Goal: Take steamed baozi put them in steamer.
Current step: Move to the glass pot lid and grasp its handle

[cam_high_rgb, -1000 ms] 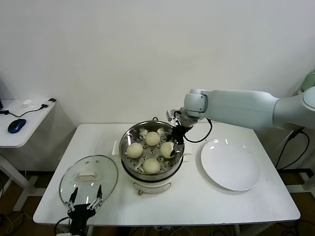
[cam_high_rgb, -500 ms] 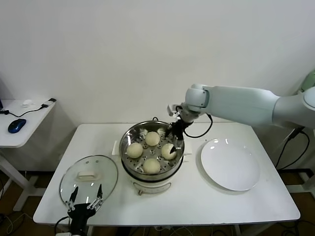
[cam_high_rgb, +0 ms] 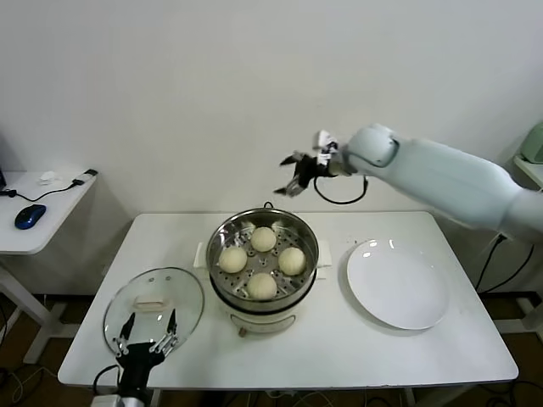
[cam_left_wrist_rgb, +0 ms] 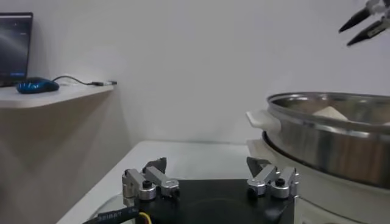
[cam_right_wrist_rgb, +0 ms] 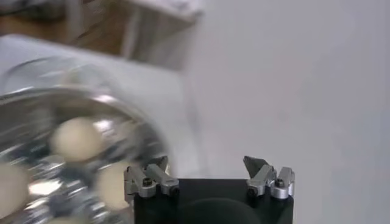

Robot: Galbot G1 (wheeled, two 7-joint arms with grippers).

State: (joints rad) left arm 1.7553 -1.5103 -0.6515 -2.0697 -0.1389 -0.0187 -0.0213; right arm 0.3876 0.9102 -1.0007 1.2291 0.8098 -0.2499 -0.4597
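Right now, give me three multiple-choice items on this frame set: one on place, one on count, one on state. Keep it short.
1. Where does the round glass lid lie?
A. on the steamer
B. on the white table, toward the robot's left of the steamer
C. on the flat white plate

2. How many cream-white round baozi sit in the shiny stainless-steel steamer?
A. two
B. three
C. four

3. What is the state of the right end effector?
A. open and empty, raised above the steamer
B. shut on a bun
C. resting on the plate

Answers:
1 B: the head view shows the lid flat on the table beside the steamer, near the left end effector.
2 C: four buns show on the perforated tray.
3 A: its fingers are spread with nothing between them, and the flat white plate is bare.
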